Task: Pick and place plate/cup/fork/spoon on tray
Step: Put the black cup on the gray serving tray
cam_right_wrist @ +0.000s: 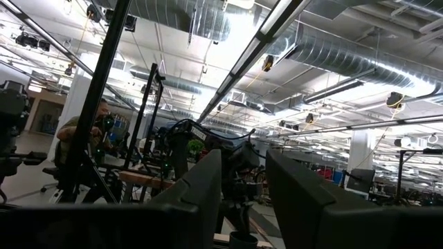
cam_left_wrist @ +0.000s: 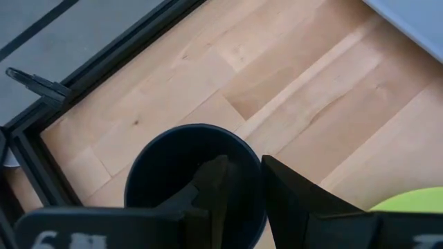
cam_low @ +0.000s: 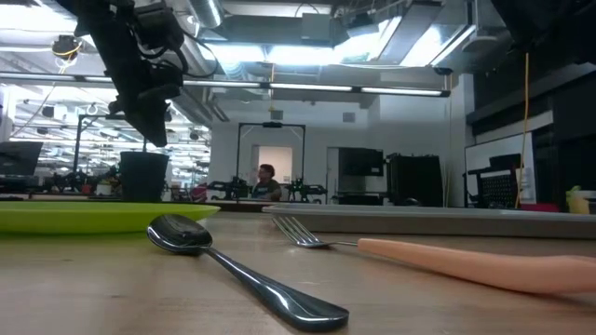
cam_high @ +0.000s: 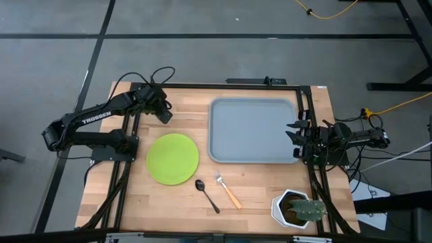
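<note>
**Cup between the left hand's fingers at the desk's far corner**

Cup first, from overhead: the small near-black cylindrical cup [cam_high: 164, 115] sits on the wooden desk [cam_high: 263, 185] right under the left hand [cam_high: 164, 113], at the far left corner. Just nearer than that hand lies the flat round lime-green plate [cam_high: 173, 158]; to its right, a small gap away, is the large grey-blue rectangular tray [cam_high: 253, 130], bare. Beyond the plate from the hand lie the dark metal spoon [cam_high: 207, 194] and the orange-handled fork [cam_high: 227, 190], side by side, not touching. The right hand [cam_high: 295, 138] waits at the tray's right edge, fingers spread. A white hexagonal pot with a cactus [cam_high: 297, 208] stands at the near right corner.

At desk level, the spoon [cam_low: 237, 270] and fork [cam_low: 438, 254] lie in front, the plate [cam_low: 98, 218] behind them, the cup [cam_low: 144, 176] beyond the plate with the left hand [cam_low: 149, 116] just above it. A person sits far off in the room.

Left wrist camera: one finger [cam_left_wrist: 211, 190] reaches inside the cup [cam_left_wrist: 169, 162], the other sits outside its wall; the gap is narrow around the rim, though whether they press it I cannot tell.

Right wrist camera: fingers [cam_right_wrist: 201, 190] apart, nothing between.
</note>
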`<state>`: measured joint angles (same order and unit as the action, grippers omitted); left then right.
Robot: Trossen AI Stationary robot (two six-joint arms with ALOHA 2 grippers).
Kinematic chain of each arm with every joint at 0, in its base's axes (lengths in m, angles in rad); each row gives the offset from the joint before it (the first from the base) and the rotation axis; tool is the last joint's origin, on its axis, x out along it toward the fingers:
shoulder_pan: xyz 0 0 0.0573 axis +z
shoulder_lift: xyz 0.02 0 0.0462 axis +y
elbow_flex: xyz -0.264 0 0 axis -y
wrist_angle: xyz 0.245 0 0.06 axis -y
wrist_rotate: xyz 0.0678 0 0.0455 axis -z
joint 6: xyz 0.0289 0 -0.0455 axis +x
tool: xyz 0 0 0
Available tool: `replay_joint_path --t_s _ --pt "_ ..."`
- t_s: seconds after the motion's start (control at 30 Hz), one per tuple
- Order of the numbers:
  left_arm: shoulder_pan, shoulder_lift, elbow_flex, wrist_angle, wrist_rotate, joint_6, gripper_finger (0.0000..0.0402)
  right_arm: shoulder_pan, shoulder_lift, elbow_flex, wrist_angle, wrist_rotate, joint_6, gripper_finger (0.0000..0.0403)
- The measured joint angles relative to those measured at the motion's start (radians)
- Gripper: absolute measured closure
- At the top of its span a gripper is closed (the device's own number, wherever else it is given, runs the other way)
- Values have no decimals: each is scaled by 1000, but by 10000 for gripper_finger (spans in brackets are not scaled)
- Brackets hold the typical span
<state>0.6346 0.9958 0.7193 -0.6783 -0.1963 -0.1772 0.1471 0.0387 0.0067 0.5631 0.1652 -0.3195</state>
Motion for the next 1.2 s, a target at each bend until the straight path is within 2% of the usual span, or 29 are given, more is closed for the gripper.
replay_joint_path --t_s 0.57,1.0,1.2 --pt "-68 0 -54 1 -5 -56 320 0 0 0 0 0 0 283" --pt "-69 0 -55 1 -60 -46 320 0 0 0 0 0 -3 283" --pt "-69 0 -54 1 -142 34 320 0 0 0 -3 0 -3 283"
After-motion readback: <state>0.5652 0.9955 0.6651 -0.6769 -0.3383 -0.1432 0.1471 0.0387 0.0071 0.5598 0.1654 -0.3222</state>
